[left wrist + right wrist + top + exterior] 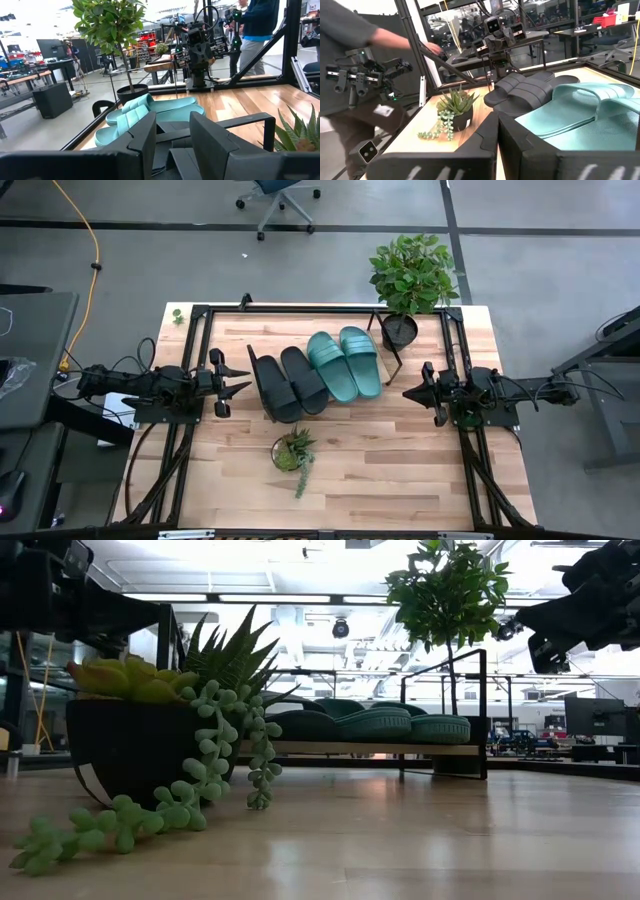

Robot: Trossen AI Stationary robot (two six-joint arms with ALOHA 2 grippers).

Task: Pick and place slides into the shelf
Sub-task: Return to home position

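Observation:
Four slides lie side by side on the shelf (400, 749), a slanted light-wood board with black end frames at mid-table. The two black slides (290, 383) lie toward the table's left and the two teal slides (345, 362) toward its right, all resting on their soles. My left gripper (243, 381) hovers level just left of the black slides, open with nothing between its fingers (145, 135). My right gripper (408, 392) hovers level to the right of the shelf, shut and holding nothing; past it the right wrist view shows the teal slides (590, 110) and the black slides (525, 90).
A small succulent pot (292, 452) stands near the table's front centre. A potted tree (405, 280) stands at the back right beside the shelf. Black frame rails (190, 350) edge the table. People show beyond the table (255, 25) (350, 40).

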